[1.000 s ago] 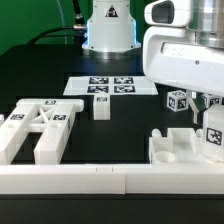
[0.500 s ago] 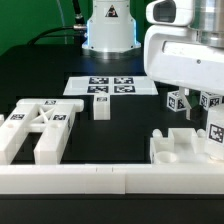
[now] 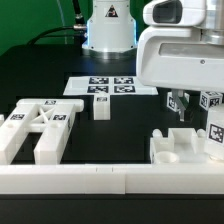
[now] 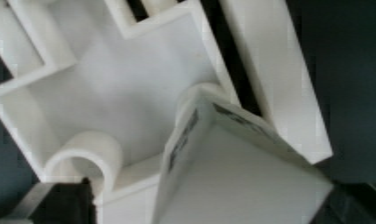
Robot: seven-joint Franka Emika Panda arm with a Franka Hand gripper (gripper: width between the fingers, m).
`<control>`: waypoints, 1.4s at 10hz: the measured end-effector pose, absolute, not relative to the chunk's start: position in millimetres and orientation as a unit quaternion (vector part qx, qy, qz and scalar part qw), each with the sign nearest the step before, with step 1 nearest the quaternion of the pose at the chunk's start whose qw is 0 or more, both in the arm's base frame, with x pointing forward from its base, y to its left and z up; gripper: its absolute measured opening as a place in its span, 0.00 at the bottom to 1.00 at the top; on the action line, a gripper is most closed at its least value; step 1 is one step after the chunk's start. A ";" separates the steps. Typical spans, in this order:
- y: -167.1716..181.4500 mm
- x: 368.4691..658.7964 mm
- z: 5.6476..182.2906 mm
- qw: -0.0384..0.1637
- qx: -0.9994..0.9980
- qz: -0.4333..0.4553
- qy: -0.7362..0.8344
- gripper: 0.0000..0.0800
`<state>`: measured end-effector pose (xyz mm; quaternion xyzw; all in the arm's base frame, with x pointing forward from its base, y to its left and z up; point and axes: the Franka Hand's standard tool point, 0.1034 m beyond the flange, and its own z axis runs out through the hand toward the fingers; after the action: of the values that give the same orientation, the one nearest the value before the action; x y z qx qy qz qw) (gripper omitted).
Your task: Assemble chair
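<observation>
Seat block [image 3: 183, 150]: sitting by the counter's [image 3: 50, 88] near edge, toward the near corner on the exterior view's right. Carrying an upright tagged post [image 3: 214, 135] at its side nearest that corner.

Counter: showing as a flat black top. Bearing a long white rail [image 3: 100, 180] running along the whole near edge. Backing onto a dim greenish space with dark cables beyond the far edge.

Slotted back frame [image 3: 35, 125]: lying flat toward the near corner on the exterior view's left, just behind the rail.

Short leg [image 3: 100, 106]: standing around the middle of the counter, just beside the near edge of the marker board [image 3: 110, 87].

Robot base [image 3: 108, 30]: standing at the middle of the far edge.

Another tagged piece [image 3: 212, 98]: peeking out near the edge on the exterior view's right, partly hidden by the arm.

Gripper [image 3: 178, 108]: hanging fingers-down over the seat block's tagged post. Showing dark fingers [image 3: 173, 103] spread wide apart.

Jaws: standing wide open.

Wrist view: filling with blurred white chair surfaces, a pale block with a tag's edge [image 4: 220, 150] lying closest to the camera. Contact with the fingers impossible to tell.
</observation>
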<state>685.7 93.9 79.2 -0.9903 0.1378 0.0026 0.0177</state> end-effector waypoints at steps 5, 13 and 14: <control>95.7 688.9 84.2 0.009 -0.997 -0.010 -0.078 0.81; 95.9 689.4 80.6 0.003 -0.996 -0.016 -0.092 0.36; 95.9 689.4 80.2 0.007 -0.999 -0.015 -0.051 0.36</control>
<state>689.4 95.9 80.2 -0.9985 -0.0513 -0.0154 0.0068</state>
